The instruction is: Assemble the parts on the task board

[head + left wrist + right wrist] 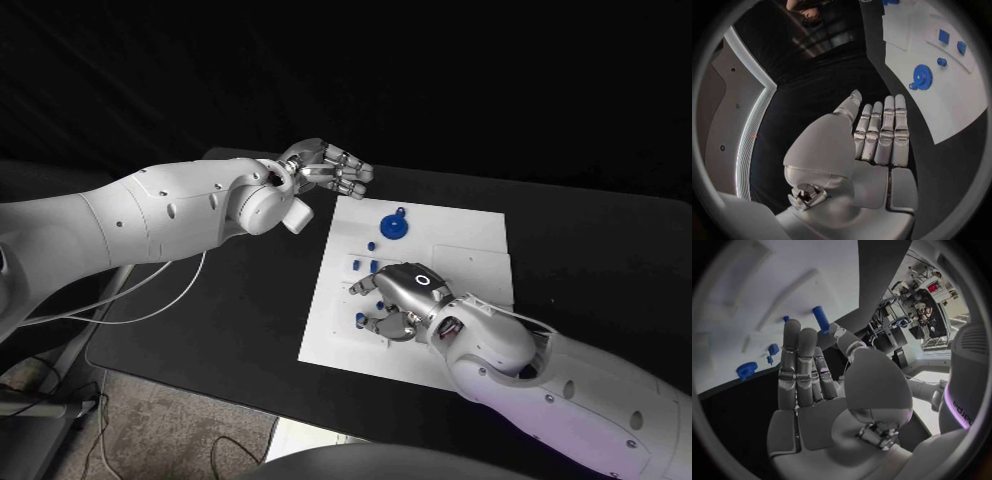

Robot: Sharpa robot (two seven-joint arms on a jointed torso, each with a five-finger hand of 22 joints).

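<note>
The white task board lies in the middle of the black table. A blue gear sits near its far edge, and small blue parts lie along its left side. My right hand hovers over the board's near left part with its fingers stretched out and nothing in them. In the right wrist view a blue peg stands on the board just past the hand. My left hand is off the board's far left corner, fingers straight and empty. The left wrist view shows the gear beyond that hand.
Black table surrounds the board, with open room to the left and right. White cables run along the table's left side under my left arm. Another small blue part lies near the board's front left, beside my right hand.
</note>
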